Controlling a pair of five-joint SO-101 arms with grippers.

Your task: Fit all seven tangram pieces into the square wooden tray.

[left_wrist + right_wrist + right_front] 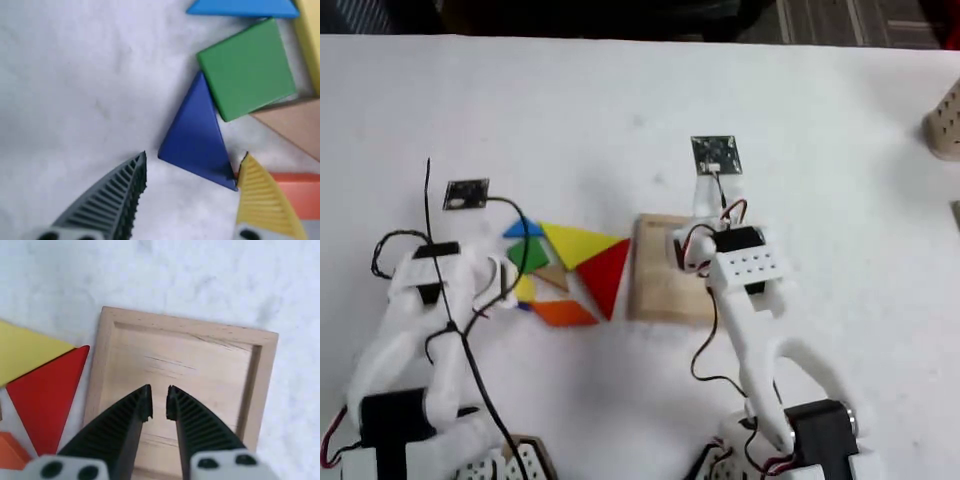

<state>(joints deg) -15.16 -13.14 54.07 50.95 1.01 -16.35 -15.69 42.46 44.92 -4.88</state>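
Observation:
The square wooden tray [655,285] lies right of the pieces, with nothing in it [210,347]. My right gripper [159,391] hangs over the tray floor, shut, with only a thin gap between its black fingers. Left of the tray, the large yellow triangle [578,243], red triangle [605,275], light blue triangle [523,229], green square [528,256], tan piece [552,277] and orange piece [563,313] lie packed together. My left gripper [194,156] is open, its grey finger [120,195] and yellow finger [260,195] straddling one edge of the dark blue triangle [196,135].
The right arm [740,265] covers the tray's right side in the high view. A black cable [450,300] runs over the left arm. A perforated beige object [945,125] stands at the far right edge. White table stretches behind the pieces.

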